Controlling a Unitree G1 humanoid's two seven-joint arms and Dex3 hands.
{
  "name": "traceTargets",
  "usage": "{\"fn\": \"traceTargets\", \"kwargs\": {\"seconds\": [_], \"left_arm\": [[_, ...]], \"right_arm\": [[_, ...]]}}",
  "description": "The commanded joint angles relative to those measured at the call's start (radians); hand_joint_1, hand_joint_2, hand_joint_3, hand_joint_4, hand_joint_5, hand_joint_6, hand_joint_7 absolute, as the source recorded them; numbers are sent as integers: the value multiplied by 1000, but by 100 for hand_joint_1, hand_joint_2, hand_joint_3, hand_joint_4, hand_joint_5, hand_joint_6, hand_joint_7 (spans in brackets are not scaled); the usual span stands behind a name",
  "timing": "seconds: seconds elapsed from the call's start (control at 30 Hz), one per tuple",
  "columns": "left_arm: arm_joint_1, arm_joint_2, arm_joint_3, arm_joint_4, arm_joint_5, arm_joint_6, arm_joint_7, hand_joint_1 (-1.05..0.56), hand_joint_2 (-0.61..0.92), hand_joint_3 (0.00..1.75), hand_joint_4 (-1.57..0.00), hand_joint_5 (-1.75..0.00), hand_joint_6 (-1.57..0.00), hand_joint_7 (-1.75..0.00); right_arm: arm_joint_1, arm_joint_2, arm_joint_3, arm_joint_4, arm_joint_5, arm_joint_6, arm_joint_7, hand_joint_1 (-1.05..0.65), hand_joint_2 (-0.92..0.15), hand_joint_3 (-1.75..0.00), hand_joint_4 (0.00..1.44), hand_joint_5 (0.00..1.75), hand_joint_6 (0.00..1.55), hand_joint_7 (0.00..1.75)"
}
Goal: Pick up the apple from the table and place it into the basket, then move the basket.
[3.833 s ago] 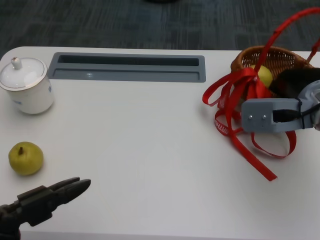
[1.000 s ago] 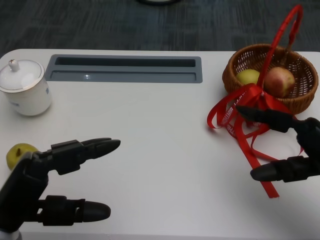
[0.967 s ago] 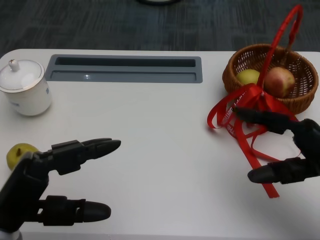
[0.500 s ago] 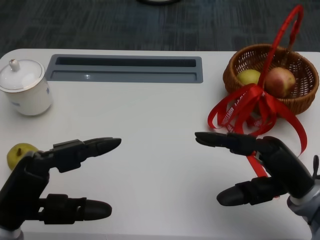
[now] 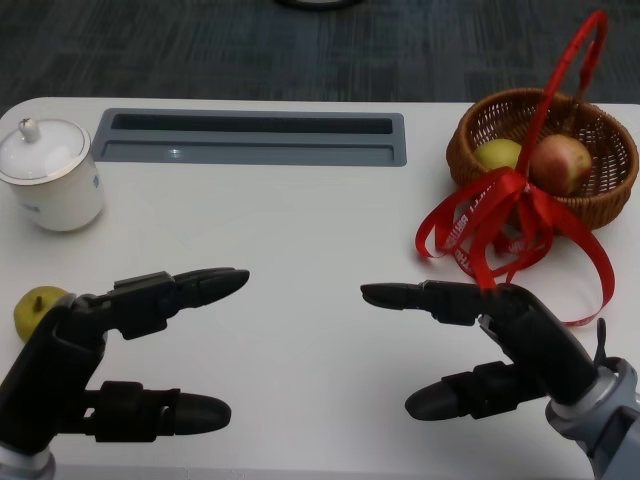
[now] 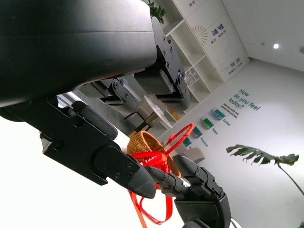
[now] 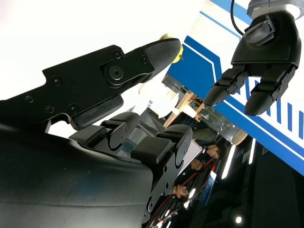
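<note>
Hands, left [image 5: 95, 365] and right [image 5: 500, 345], spread wide, holding nothing.

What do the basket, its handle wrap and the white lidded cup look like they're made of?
The basket looks like woven wicker, brown and matte, with the weave visible along its rim. Its handle wrap and bow look like shiny red satin ribbon, falling in loose loops onto the table. The lidded cup seems to be glazed white ceramic or porcelain, glossy with a thin gold rim line.
</note>
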Motion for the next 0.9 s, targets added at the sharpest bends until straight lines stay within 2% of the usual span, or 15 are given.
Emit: {"fn": "traceTargets", "kwargs": {"seconds": [0.03,0.9], "left_arm": [[-1,9,3,2,-20,1,-16,-45,66,0,-72,-1,-71,0],[-10,2,3,8,-26,12,-30,-45,65,0,-75,-1,-74,-1]], "right_arm": [[-11,-2,-13,17,9,-15,-7,-53,-80,0,72,0,66,1],[-22,-14,-35,29,36,-26,16,-49,-79,0,72,0,65,0]]}}
